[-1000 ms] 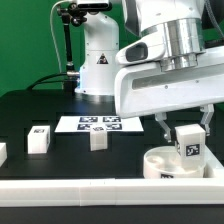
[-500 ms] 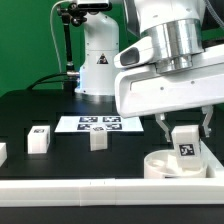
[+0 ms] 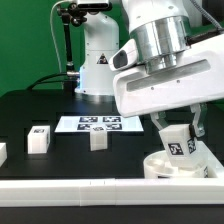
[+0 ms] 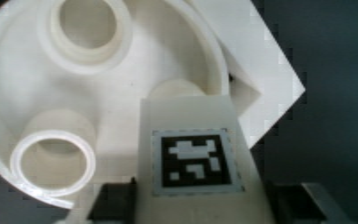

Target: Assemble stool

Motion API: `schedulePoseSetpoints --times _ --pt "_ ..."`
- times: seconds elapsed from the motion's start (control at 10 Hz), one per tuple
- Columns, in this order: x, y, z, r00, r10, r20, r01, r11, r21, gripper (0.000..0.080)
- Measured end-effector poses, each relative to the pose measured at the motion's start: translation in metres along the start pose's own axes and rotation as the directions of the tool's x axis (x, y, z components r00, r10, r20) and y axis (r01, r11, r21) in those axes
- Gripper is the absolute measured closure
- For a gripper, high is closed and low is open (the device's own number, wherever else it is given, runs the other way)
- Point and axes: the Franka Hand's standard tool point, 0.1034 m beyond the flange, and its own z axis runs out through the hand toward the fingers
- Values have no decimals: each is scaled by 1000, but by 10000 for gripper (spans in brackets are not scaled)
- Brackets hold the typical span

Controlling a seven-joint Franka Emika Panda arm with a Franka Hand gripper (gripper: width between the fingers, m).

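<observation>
My gripper (image 3: 176,131) is shut on a white leg block (image 3: 177,141) with a black-and-white tag and holds it tilted a little just above the round white seat (image 3: 160,166) at the exterior view's lower right. In the wrist view the block (image 4: 194,145) sits between my two dark fingers (image 4: 112,200), over the seat (image 4: 158,50), whose two round sockets (image 4: 51,160) show. Two more leg blocks stand on the table, one at the exterior view's left (image 3: 38,140) and one in the middle (image 3: 98,139). Part of another white piece (image 3: 2,152) shows at the left edge.
The marker board (image 3: 92,124) lies flat behind the middle block. A white robot base (image 3: 97,60) stands at the back. A white rail (image 3: 90,188) runs along the table's front edge.
The gripper has turned with the leg block, which now tilts a little and sits slightly to the exterior view's left of where it was, still over the seat.
</observation>
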Motion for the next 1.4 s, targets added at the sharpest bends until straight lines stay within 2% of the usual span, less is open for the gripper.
schedulePoseSetpoints --times 0.2,0.4,0.5,0.6,0.7,0.8,0.9,1.0,1.3,1.4 --pt "1 1 0 995 96 -6 -96 995 5 458" --pt "1 0 0 996 93 -6 -93 996 5 456" --pt "0 0 0 996 89 -6 -89 996 4 295" --pt "-5 -3 -1 997 70 10 -70 998 -3 196" --pt "-8 -6 -3 999 35 22 -35 999 -6 196" --pt "-9 -9 -7 999 18 34 -18 1000 -8 158" --pt "-10 -18 -16 998 -14 67 15 1000 -13 152" --pt "-6 -22 -21 997 -44 69 45 999 -6 152" --pt "-8 -20 -18 994 -87 72 88 996 -6 150" --pt "-8 -19 -17 959 -275 74 277 961 -14 150"
